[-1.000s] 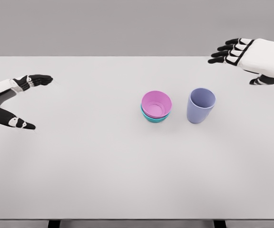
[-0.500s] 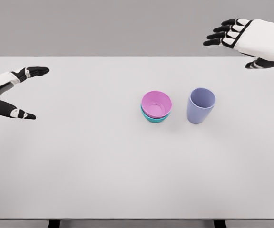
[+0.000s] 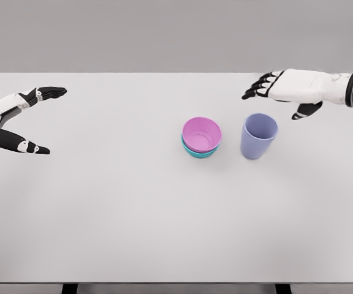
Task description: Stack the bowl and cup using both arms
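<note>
My right hand (image 3: 280, 90), fingers spread and empty, has swung in just behind the purple cup (image 3: 258, 136), nearing a grasp

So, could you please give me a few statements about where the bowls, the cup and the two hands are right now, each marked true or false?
1. The pink bowl sits nested inside the teal bowl. True.
2. The purple cup lies on its side. False: it stands upright with its opening up.
3. The right hand is closed around the cup. False: it is open and hangs behind and above the cup, holding nothing.
4. The left hand is open near the left edge of the table, far from the bowls. True.
5. The cup stands to the left of the bowls. False: it stands to their right, apart from them.
</note>
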`<state>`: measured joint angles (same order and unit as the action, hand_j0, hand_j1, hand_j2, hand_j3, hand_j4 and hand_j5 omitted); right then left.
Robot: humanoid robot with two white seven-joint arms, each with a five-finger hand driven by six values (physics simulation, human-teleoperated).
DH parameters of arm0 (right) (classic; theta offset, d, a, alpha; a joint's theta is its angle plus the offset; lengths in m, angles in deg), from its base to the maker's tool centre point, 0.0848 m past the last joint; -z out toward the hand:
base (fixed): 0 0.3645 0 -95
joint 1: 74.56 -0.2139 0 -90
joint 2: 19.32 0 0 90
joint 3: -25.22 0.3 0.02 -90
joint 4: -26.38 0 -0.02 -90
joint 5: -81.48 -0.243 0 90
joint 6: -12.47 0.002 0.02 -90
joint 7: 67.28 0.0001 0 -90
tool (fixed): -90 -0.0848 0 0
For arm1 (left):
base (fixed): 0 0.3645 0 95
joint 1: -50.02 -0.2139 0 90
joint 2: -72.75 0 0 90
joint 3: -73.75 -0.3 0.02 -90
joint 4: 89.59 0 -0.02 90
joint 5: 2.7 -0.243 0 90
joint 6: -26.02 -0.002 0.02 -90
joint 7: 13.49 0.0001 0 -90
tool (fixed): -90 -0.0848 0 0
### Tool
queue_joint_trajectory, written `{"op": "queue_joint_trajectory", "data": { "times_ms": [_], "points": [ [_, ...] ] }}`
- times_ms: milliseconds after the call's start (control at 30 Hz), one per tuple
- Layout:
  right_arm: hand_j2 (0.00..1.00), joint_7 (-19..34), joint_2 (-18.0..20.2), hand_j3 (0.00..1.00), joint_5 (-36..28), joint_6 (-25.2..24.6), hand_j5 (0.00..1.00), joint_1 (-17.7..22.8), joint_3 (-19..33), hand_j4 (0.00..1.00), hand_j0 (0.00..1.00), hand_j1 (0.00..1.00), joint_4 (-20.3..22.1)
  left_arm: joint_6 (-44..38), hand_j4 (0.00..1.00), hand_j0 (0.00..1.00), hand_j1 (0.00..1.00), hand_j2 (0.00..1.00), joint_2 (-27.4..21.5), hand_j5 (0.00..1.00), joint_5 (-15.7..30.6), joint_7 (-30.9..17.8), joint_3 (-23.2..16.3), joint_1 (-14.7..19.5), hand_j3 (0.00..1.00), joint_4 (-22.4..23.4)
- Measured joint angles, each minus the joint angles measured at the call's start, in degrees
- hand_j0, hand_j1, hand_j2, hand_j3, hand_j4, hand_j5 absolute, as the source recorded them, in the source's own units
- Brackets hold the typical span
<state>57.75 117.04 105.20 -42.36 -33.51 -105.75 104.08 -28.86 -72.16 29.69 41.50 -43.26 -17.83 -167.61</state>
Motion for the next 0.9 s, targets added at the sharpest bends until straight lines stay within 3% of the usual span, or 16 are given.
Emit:
{"op": "queue_joint_trajectory", "data": {
  "times_ms": [400,900],
  "points": [
    [1.0,0.0,0.4,1.0,0.0,0.0,1.0,-0.3,-3.3,1.0,1.0,1.0,0.2,0.0,1.0,1.0,1.0,1.0,0.1,1.0,0.0,0.0,0.0,0.0,1.0,0.0],
    [1.0,0.0,5.2,1.0,-0.6,0.0,1.0,0.4,-3.4,1.0,1.0,1.0,11.3,0.0,1.0,1.0,1.0,1.0,0.1,1.0,0.0,0.0,0.0,-0.1,1.0,0.1]
  ]
}}
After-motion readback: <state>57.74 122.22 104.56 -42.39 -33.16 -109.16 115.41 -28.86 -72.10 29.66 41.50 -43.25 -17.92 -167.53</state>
